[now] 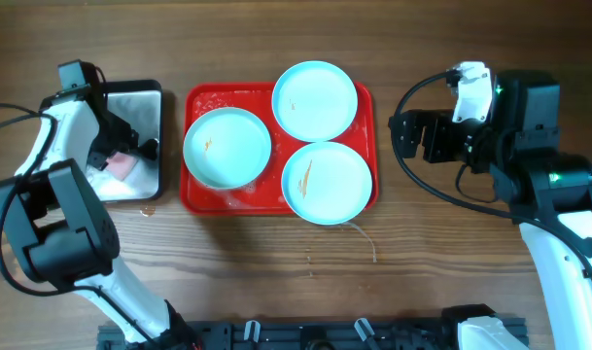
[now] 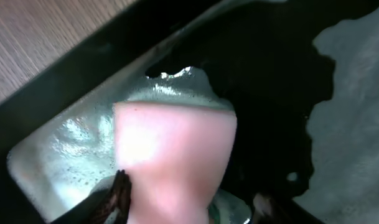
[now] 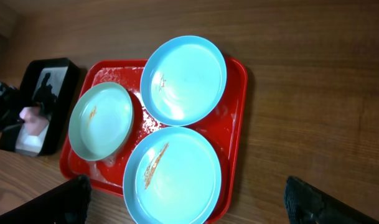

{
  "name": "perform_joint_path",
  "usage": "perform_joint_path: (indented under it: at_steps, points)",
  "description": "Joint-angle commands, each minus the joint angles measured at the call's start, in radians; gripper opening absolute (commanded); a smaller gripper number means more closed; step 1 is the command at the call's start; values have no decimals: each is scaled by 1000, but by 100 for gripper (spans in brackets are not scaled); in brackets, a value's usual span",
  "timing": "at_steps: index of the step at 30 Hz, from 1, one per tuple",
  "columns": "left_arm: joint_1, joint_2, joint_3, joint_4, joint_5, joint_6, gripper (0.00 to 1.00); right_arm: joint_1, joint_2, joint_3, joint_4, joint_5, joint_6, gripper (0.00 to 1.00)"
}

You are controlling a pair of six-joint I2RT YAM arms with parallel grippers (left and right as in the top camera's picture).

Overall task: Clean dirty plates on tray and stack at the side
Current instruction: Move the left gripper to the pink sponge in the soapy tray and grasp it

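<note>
Three pale turquoise plates lie on the red tray (image 1: 191,192). One is at the left (image 1: 227,146), one at the back right (image 1: 315,100) and one at the front right (image 1: 327,182). The left and front-right plates have brownish streaks. All three also show in the right wrist view: (image 3: 101,121), (image 3: 184,79), (image 3: 180,175). My left gripper (image 1: 128,154) is down in the silver metal tray (image 1: 145,107). It is partly open around a pink sponge (image 2: 173,155), with the left finger pressed against the sponge's side. My right gripper (image 1: 409,136) is open and empty, hovering above the table right of the red tray.
The black-rimmed silver tray (image 2: 65,155) is wet and holds the sponge, left of the red tray (image 3: 236,124). Foam or water smears lie on the red tray between the plates. Bare wooden table lies right of and in front of the red tray.
</note>
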Motion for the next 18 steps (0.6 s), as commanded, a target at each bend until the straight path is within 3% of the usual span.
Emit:
perform_joint_path:
  at_steps: [1, 8, 9, 11, 14, 18]
  points:
    - [3, 16, -30, 7, 6, 8, 62, 0, 2, 21, -9, -19, -21, 100]
    - [3, 16, -111, 39, 6, 7, 55, 0, 2, 21, -9, -19, -21, 100]
    - [3, 16, -114, 38, 10, 7, 41, 0, 2, 21, -8, -19, -21, 100]
    - [3, 16, -113, 41, 15, 7, 24, 0, 2, 21, -9, -19, -21, 100]
    - [3, 9, -100, 39, 21, 8, 6, 0, 2, 21, -9, -19, -21, 100]
    - [1, -32, -38, 44, 64, 8, 4, 0, 2, 21, -10, -19, -21, 100]
